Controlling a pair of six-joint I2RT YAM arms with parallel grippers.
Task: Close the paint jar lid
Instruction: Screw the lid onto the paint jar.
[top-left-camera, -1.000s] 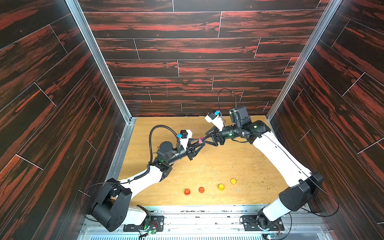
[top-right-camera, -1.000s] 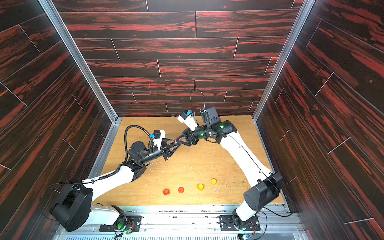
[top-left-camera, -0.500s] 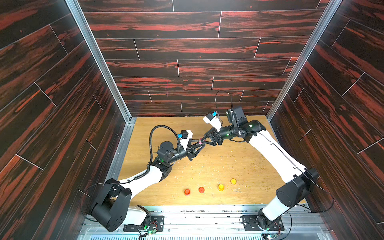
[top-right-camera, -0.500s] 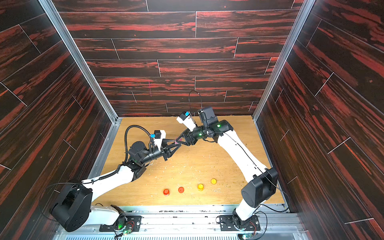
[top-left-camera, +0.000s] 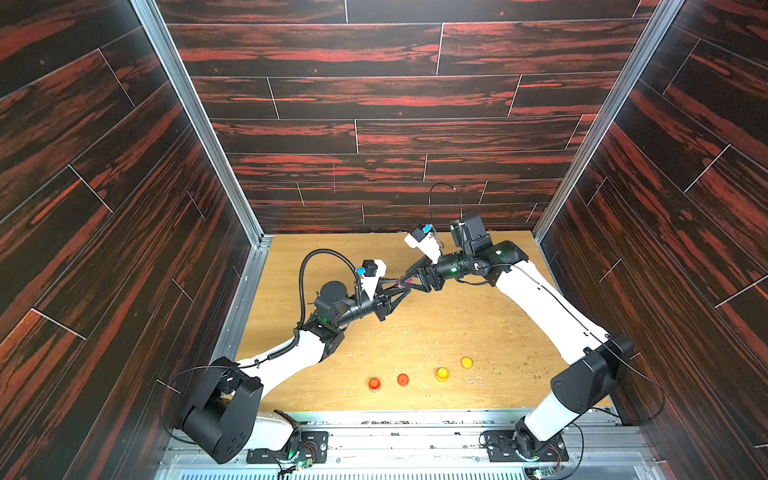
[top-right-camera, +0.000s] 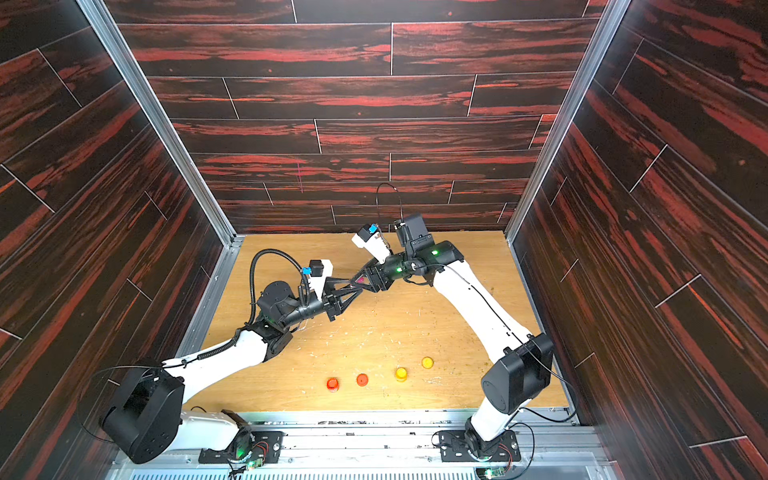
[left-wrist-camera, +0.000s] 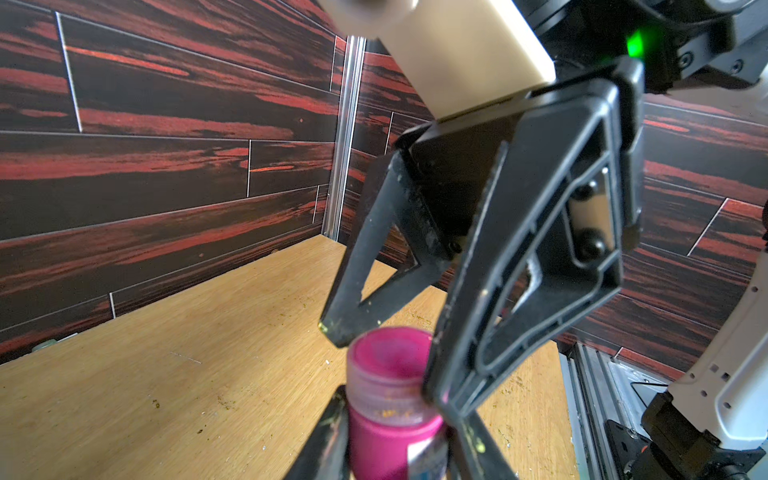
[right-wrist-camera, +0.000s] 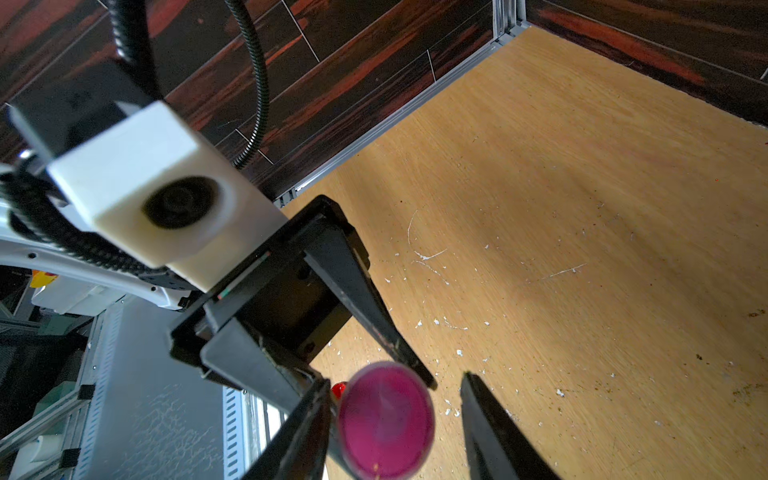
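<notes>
Light wood table (top-left-camera: 457, 316), scuffed, with white flecks (right-wrist-camera: 436, 322) and dark specks scattered across the board. Four small things sit in a loose row near its front edge, each apart from the next, in both top views: red jar (top-left-camera: 374, 384), flat orange-red lid (top-left-camera: 402, 379), yellow jar (top-left-camera: 441, 374), flat orange lid (top-left-camera: 466, 363). The row slants, with the orange lid farthest back.

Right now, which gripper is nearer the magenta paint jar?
Left. The left gripper is shut on the body of the magenta paint jar. The right gripper has its jaws straddling the lid, one clearly apart from it.
</notes>
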